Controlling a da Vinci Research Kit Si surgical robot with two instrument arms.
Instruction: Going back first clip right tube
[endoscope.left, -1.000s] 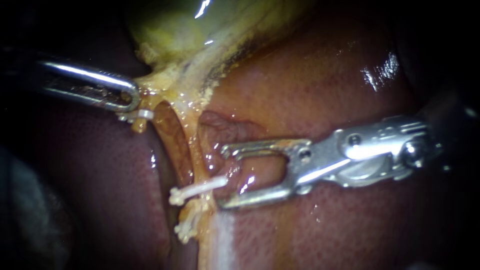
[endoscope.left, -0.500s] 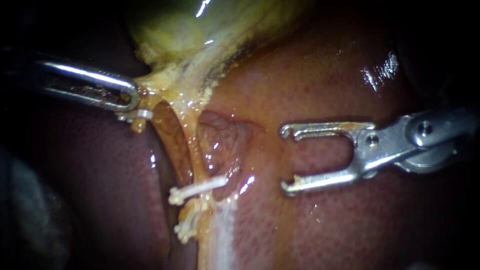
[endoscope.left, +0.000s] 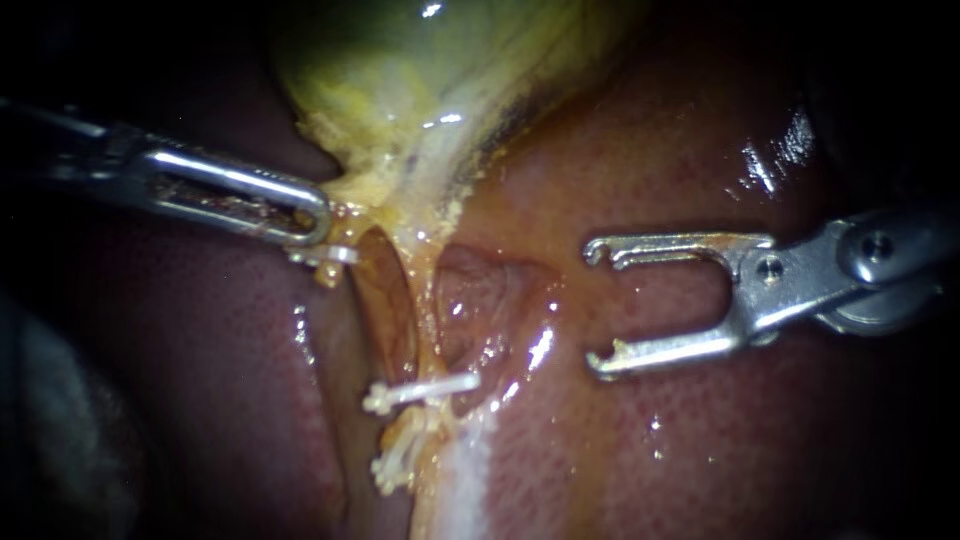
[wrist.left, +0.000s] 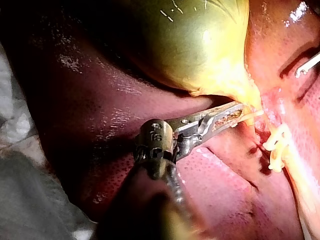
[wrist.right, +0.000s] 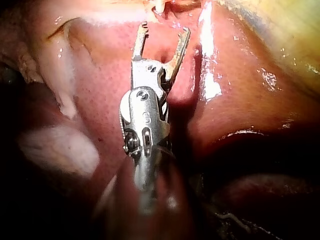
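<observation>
Liver (endoscope.left: 700, 450) is seen behind two instruments: left instrument (endoscope.left: 315, 215) clamped on gallbladder (endoscope.left: 400, 80), right instrument (endoscope.left: 593, 305) spread wide and empty; three clips (endoscope.left: 425, 388) are counted.

The scene is being viewed by the endoscope from close over the liver (endoscope.left: 720, 460), facing the gallbladder (endoscope.left: 420, 80) beyond it. The left instrument (wrist.left: 239, 111) is being viewed from behind along its shaft by the left wrist camera, very near, toward the gallbladder. The right instrument (wrist.right: 165, 28) is being viewed likewise, over bare liver. The clips (endoscope.left: 420, 388) are being shared by the endoscope and left wrist views.
</observation>
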